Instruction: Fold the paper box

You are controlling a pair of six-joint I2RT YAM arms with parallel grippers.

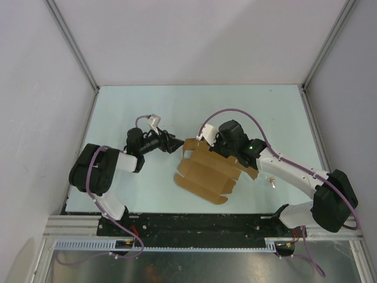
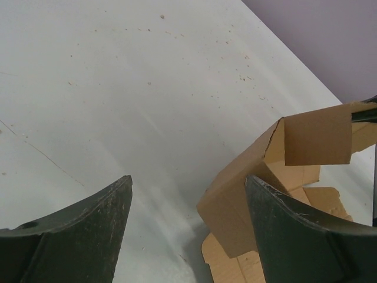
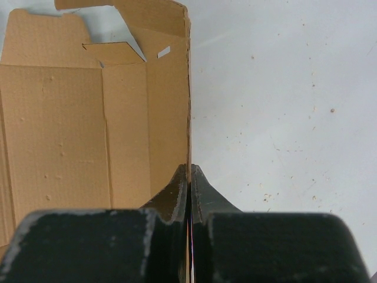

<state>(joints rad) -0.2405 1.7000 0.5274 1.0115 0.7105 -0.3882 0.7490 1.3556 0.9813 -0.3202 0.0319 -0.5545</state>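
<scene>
Pinching one raised side wall of the paper box (image 3: 70, 118) edge-on, the right gripper (image 3: 189, 177) is clenched tight on the cardboard. The left gripper (image 2: 188, 183) is spread wide with nothing between its fingers, just left of a folded-up flap; one finger may be brushing it. The box lies partly folded on the pale desk (image 1: 147, 106), at centre frame in the top view.

pale table inside a white-walled enclosure
the pale green table (image 1: 147, 106) carries scattered dark specks (image 2: 241, 73) and faint scratch lines; a small light-coloured item (image 1: 273, 182), too small to identify, lies toward its right side. white walls (image 1: 194, 35) stand on three sides, joined by grey metal posts (image 1: 73, 47). a slotted rail (image 1: 194, 246) runs along the near edge.
</scene>
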